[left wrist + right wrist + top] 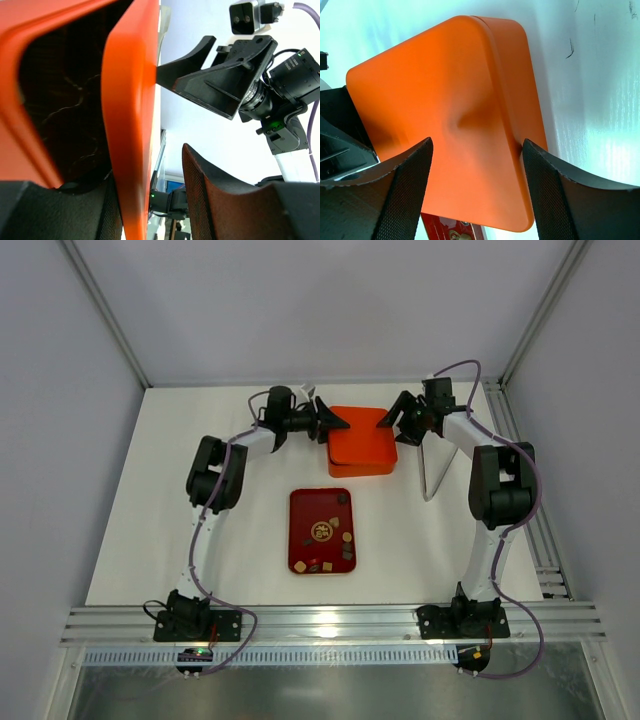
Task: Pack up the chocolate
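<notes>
Several small brown, tan and cream chocolates (347, 537) lie on the dark red tray (300, 510) at the table's middle. The orange box (362, 440) stands behind it with its lid on; no compartments show. My left gripper (335, 422) is open at the box's left edge. In the left wrist view (150, 170) an orange wall (131, 115) stands between its fingers, close against the left one. My right gripper (392, 418) is open at the box's right edge. In the right wrist view (476, 145) its fingers straddle the lid (445, 100), the right finger (555, 195) touching its edge.
A pair of metal tongs lies right of the box, under the right arm. A corner of the red tray (440, 227) shows below the lid in the right wrist view. Grey walls and aluminium rails enclose the table.
</notes>
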`<action>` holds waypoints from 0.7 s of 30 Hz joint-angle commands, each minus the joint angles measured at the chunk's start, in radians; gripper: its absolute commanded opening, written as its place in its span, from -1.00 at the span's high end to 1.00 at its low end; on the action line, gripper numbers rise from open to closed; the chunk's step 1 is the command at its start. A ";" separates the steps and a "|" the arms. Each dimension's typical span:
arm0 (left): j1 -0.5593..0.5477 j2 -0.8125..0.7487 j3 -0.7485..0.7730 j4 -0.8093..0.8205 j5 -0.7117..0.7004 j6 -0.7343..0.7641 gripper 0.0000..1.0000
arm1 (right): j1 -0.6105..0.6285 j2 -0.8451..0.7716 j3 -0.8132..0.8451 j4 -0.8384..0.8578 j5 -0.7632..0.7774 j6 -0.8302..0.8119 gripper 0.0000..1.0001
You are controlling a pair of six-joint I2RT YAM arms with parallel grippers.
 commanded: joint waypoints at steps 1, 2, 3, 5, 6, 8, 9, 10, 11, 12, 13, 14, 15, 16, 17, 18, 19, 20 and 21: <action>0.024 -0.052 -0.016 0.021 0.026 0.012 0.10 | 0.010 -0.005 0.038 0.019 0.008 -0.024 -0.46; 0.026 -0.053 -0.020 0.021 0.027 0.012 0.10 | 0.010 -0.004 0.038 0.019 0.008 -0.024 -0.46; 0.027 -0.055 -0.024 0.023 0.027 0.014 0.10 | 0.010 -0.004 0.038 0.020 0.009 -0.024 -0.46; 0.035 -0.062 -0.035 0.023 0.027 0.014 0.10 | 0.010 -0.004 0.036 0.020 0.009 -0.023 -0.45; 0.036 -0.065 -0.038 0.023 0.031 0.017 0.10 | 0.011 -0.004 0.036 0.019 0.009 -0.024 -0.45; 0.041 -0.073 -0.046 0.023 0.031 0.020 0.10 | 0.013 -0.005 0.036 0.017 0.009 -0.024 -0.45; 0.041 -0.073 -0.050 0.023 0.031 0.021 0.10 | 0.014 -0.004 0.036 0.017 0.009 -0.024 -0.45; 0.042 -0.073 -0.052 0.023 0.032 0.021 0.10 | 0.013 -0.004 0.036 0.019 0.009 -0.024 -0.44; 0.042 -0.075 -0.056 0.021 0.032 0.024 0.10 | 0.016 -0.004 0.036 0.017 0.011 -0.026 -0.45; 0.045 -0.078 -0.059 0.023 0.032 0.025 0.10 | 0.018 -0.004 0.036 0.017 0.011 -0.024 -0.45; 0.047 -0.078 -0.062 0.023 0.032 0.026 0.10 | 0.015 -0.004 0.036 0.017 0.011 -0.026 -0.45; 0.049 -0.079 -0.069 0.024 0.032 0.026 0.10 | 0.018 -0.004 0.036 0.019 0.011 -0.026 -0.45; 0.052 -0.081 -0.072 0.024 0.032 0.028 0.10 | 0.018 -0.004 0.036 0.017 0.011 -0.026 -0.44; 0.053 -0.084 -0.073 0.024 0.032 0.028 0.10 | 0.019 -0.005 0.036 0.016 0.011 -0.026 -0.44; 0.055 -0.087 -0.081 0.024 0.034 0.029 0.10 | 0.016 -0.004 0.036 0.016 0.011 -0.026 -0.45; 0.056 -0.090 -0.082 0.024 0.031 0.031 0.10 | 0.016 -0.004 0.036 0.016 0.009 -0.026 -0.44; 0.059 -0.093 -0.085 0.023 0.032 0.032 0.09 | 0.016 -0.004 0.036 0.016 0.012 -0.026 -0.44; 0.062 -0.093 -0.089 0.023 0.032 0.034 0.10 | 0.018 -0.002 0.035 0.017 0.012 -0.027 -0.44; 0.062 -0.095 -0.092 0.020 0.034 0.037 0.10 | 0.018 -0.002 0.035 0.017 0.011 -0.027 -0.44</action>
